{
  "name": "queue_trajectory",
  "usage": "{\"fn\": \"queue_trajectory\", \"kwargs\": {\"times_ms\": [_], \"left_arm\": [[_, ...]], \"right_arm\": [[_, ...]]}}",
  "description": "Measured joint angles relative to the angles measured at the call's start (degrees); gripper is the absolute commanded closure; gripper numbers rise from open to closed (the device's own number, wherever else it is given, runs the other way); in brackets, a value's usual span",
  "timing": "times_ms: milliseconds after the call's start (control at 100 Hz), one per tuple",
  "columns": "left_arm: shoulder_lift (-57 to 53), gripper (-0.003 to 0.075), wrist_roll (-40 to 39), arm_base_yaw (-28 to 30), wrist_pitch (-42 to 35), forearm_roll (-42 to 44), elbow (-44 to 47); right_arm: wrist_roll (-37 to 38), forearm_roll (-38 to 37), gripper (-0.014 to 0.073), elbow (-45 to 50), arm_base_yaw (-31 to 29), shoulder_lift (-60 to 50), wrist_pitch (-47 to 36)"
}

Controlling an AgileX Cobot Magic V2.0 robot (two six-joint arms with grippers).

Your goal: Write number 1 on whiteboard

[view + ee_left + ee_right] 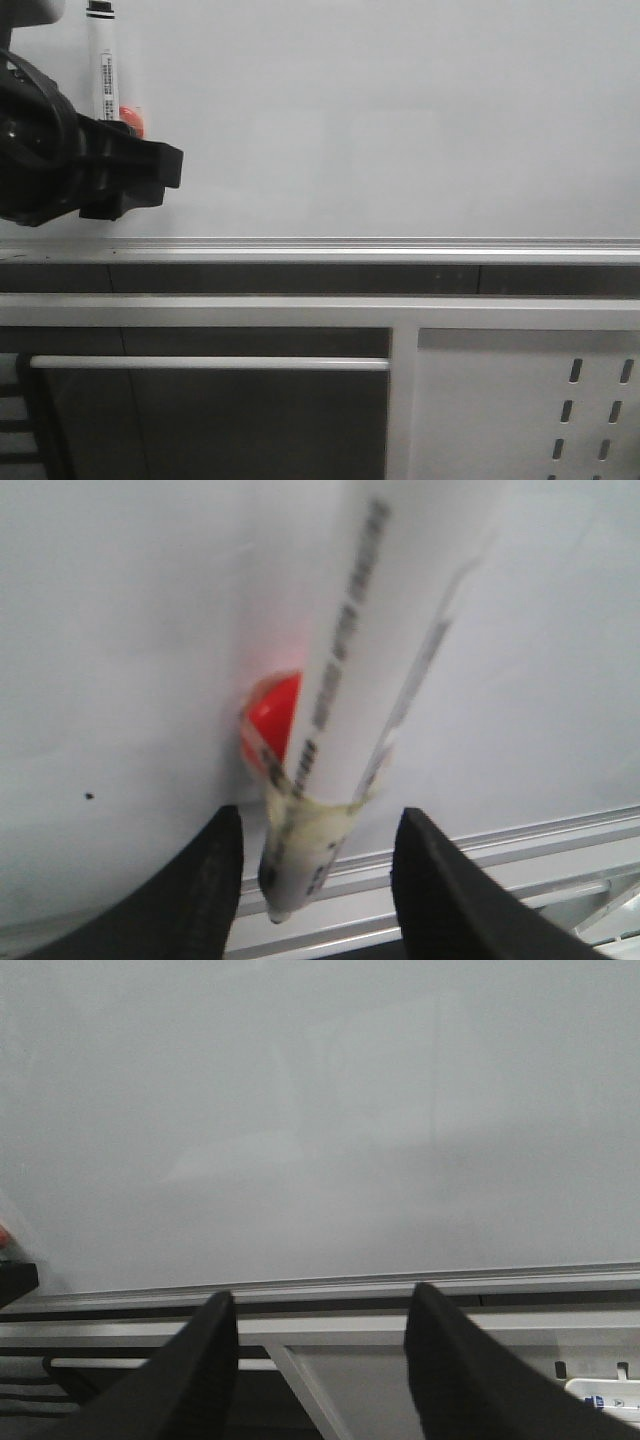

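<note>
The whiteboard (400, 120) fills the upper front view, and I see no number 1 stroke on it in any view. A white marker pen (103, 60) with a printed label lies against the board at the far left, next to a small red round piece (132, 120). My left gripper (128, 165) is at the marker's lower end. In the left wrist view its fingers (215, 880) stand wide apart on both sides of the marker (390, 640) without touching it. My right gripper (320, 1360) is open and empty, facing the bare board (320, 1110).
A silver aluminium rail (320, 245) runs along the board's lower edge. Below it are a white frame with a perforated metal panel (530, 410) at the right and a horizontal bar (210, 363) at the left. A tiny black speck (88, 796) marks the board.
</note>
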Motion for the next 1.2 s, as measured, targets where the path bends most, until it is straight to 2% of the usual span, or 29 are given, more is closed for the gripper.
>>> {"fn": "queue_trajectory", "kwargs": {"times_ms": [180,280,370,560,780,910,1050,1200], "left_arm": [[-0.6,0.0398,-0.1,-0.2,-0.6,0.8,0.0],[-0.6,0.0433,-0.1,-0.2,-0.7,1.0,0.0],[-0.6,0.0509,-0.1,-0.2,-1.3,1.0,0.0],[-0.6,0.0738,-0.1,-0.2,-2.4,1.0,0.0],[-0.9,0.0738,1.0,-0.2,-1.8,2.9,0.0],[-4.0,0.0738,1.5,-0.2,2.8,9.2,-0.1],[-8.6,0.0738,1.7,-1.8,11.7,15.7,-0.1],[-12.2,0.0738,2.0,-6.0,20.3,24.5,-0.4]], "right_arm": [[0.0,0.1,0.0247,0.0,0.0,0.0,0.4],[0.0,0.2,0.0247,0.0,0.0,0.0,0.4],[0.0,0.8,0.0247,0.0,0.0,0.0,0.4],[0.0,1.4,0.0247,0.0,0.0,0.0,0.4],[0.0,1.7,0.0247,0.0,0.0,0.0,0.5],[-1.0,5.1,0.0247,-0.1,0.1,0.0,1.2],[-12.1,15.4,0.0247,-2.3,1.8,0.7,4.0],[-30.2,30.1,0.0247,-5.9,2.9,6.0,10.0]]}}
